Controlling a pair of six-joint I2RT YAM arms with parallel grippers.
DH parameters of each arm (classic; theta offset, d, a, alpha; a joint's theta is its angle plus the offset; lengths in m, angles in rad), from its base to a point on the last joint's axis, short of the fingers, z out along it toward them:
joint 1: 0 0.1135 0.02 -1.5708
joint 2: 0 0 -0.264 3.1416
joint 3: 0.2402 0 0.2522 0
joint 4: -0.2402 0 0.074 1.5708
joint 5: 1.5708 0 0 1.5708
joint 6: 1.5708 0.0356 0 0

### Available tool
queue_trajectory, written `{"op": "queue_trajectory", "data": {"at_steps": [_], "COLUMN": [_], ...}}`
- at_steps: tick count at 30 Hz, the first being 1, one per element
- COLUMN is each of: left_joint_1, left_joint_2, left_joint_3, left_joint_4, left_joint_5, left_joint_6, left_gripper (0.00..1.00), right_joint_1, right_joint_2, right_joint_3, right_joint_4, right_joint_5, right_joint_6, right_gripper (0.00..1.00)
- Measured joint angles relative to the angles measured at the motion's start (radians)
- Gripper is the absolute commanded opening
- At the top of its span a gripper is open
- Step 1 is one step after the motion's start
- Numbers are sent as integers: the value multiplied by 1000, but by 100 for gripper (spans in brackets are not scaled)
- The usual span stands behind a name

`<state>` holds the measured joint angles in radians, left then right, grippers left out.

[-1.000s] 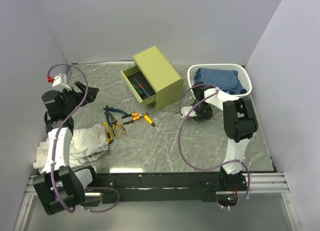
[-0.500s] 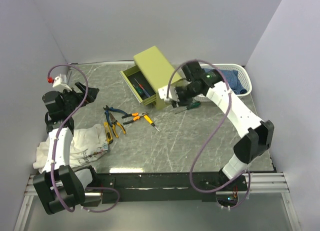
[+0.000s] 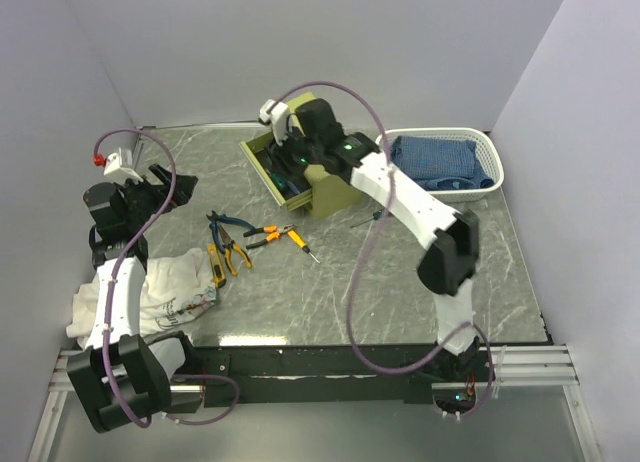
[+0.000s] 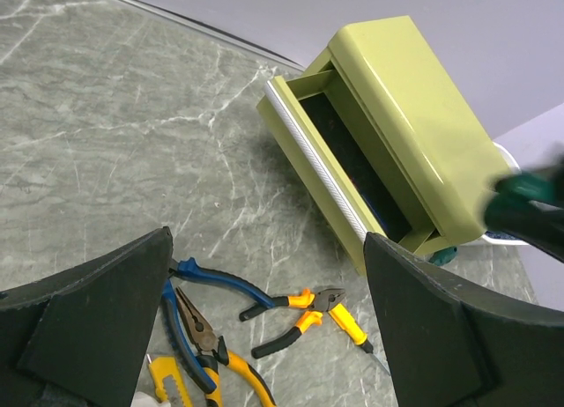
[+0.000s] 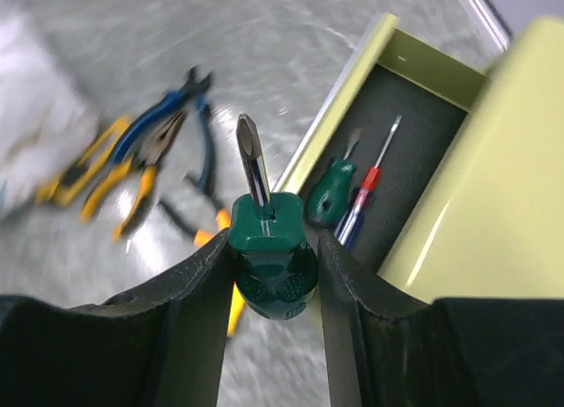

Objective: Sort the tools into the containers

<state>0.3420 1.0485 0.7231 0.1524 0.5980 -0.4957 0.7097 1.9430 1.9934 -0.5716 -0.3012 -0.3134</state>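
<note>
R hand [image 5: 273, 284] clamped on green screwdriver [image 5: 262, 215], held over open drawer [image 5: 414, 151] — evidently for drop-in beside screwdrivers [image 5: 359, 196] inside. L hand [image 4: 264, 279] wide open, empty — left of drawer.

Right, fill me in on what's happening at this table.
The right gripper holds a green-handled screwdriver at the open drawer of the olive cabinet, where a green screwdriver and a red-blue one already lie. The left gripper is open, off to the side. Pliers, a utility knife and an orange screwdriver lie on the table.
</note>
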Motion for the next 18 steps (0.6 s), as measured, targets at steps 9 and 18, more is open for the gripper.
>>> {"op": "queue_trajectory", "data": {"at_steps": [9, 18], "left_joint_1": [4, 8], "left_joint_2": [-25, -25], "left_joint_3": [-14, -27], "left_joint_4": [0, 10], "left_joint_5": [0, 1], "left_joint_6": [-7, -23], "left_gripper": [97, 96], "right_joint_1": [-2, -1], "right_joint_2": [143, 113], "right_joint_3": [57, 41], "right_joint_4": [8, 10], "right_joint_5": [216, 161], "right_joint_6": [196, 170], "right_gripper": [70, 84]}}
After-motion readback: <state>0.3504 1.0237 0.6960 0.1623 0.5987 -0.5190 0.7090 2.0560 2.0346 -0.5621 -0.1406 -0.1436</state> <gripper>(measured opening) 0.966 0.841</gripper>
